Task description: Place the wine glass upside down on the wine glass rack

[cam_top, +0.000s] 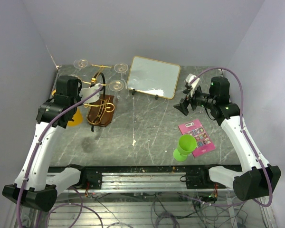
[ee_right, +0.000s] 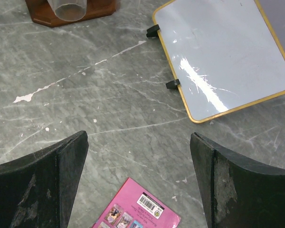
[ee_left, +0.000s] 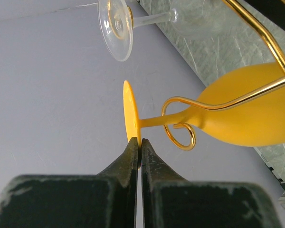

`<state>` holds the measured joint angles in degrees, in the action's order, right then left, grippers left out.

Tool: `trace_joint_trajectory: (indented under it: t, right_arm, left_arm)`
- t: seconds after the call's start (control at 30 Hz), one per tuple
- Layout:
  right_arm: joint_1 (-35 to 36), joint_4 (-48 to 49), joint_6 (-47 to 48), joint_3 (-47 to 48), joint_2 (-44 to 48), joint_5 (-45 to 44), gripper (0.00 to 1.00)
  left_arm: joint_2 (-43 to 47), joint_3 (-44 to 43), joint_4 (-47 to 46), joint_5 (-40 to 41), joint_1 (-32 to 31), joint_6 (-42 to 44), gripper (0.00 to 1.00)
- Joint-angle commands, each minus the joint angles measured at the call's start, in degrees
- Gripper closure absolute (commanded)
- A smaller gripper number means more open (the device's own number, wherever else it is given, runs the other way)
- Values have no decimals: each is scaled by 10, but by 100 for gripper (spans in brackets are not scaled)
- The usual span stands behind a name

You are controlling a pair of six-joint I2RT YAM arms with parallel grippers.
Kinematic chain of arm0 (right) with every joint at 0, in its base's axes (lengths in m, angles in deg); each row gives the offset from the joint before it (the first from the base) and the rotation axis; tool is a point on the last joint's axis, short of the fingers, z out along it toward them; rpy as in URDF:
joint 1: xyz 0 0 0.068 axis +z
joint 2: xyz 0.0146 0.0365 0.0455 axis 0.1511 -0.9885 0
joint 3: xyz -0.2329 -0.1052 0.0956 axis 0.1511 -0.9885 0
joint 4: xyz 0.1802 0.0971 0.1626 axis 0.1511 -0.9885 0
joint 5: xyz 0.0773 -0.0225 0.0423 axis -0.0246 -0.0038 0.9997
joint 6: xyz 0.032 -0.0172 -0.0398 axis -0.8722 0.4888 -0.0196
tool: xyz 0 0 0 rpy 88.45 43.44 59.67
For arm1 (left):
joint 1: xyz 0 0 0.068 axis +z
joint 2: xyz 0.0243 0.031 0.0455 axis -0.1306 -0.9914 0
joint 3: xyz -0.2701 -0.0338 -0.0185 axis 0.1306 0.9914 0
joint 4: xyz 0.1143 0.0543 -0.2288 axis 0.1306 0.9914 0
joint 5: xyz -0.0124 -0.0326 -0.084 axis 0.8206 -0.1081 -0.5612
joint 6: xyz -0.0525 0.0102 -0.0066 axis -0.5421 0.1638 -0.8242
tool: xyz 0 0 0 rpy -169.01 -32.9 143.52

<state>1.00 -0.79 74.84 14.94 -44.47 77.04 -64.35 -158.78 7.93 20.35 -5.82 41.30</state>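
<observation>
Grey marbled table [cam_top: 147,130], seen from above and from both wrists. Yellow wine glass [ee_left: 247,114] hangs bowl-down, stem in a curl of the wine glass rack [cam_top: 100,108], far left. Left gripper [ee_left: 140,142] is closed to a sliver at the foot's rim (whether it pinches the rim is unclear). Right gripper [ee_right: 138,137] gapes wide, empty.

No word or number can be read with certainty. The pink booklet [ee_right: 164,219] lying on the bench [ee_right: 85,95] carries a white label with a black barcode [ee_right: 149,202], and the digits under it are too small to read. Beside the label are small coloured picture tiles [ee_right: 119,214], whose print is blurred.
</observation>
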Motion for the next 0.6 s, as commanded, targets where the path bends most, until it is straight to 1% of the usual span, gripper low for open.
trace_joint_trajectory:
  t: [0.0,0.1,0.57]
  right_arm:
    - [-4,12,3,-7,6,2,12]
    - [-4,13,4,-7,5,2,12]
    - [-5,11,3,-8,3,3,12]
  left_arm:
    - [2,10,-21,37,4,8,93]
    - [4,21,-27,53,4,14,93]
    - [5,7,-11,62,4,10,92]
